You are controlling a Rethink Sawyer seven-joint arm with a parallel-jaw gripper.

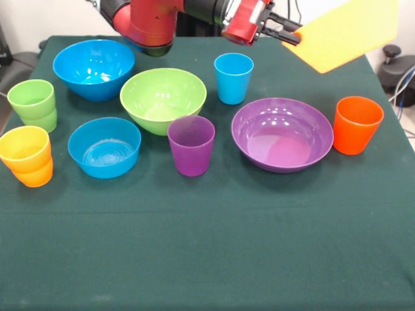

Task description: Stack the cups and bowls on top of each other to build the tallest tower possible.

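The gripper (pixel 293 32) is hanging high at the far right, its black fingers (pixel 285 27) pinching the rim of the big yellow bowl (pixel 347 32), which is tilting steeply in the air above the table (pixel 207 246).

No tower is standing yet. The lime green bowl (pixel 163 98) is sitting far of centre, with the purple bowl (pixel 283 133) to its right. The big blue bowl (pixel 94 68) is at the far left and the smaller blue bowl (pixel 104 147) is nearer.

The cups are scattered:
- light blue cup (pixel 233 78)
- purple cup (pixel 191 145)
- orange cup (pixel 357 124)
- green cup (pixel 32 105)
- yellow cup (pixel 26 155)

The grip is catching only the bowl's edge, so the bowl is likely at risk of slipping or swinging. If dropped, it could be knocking over the orange cup or landing skewed.
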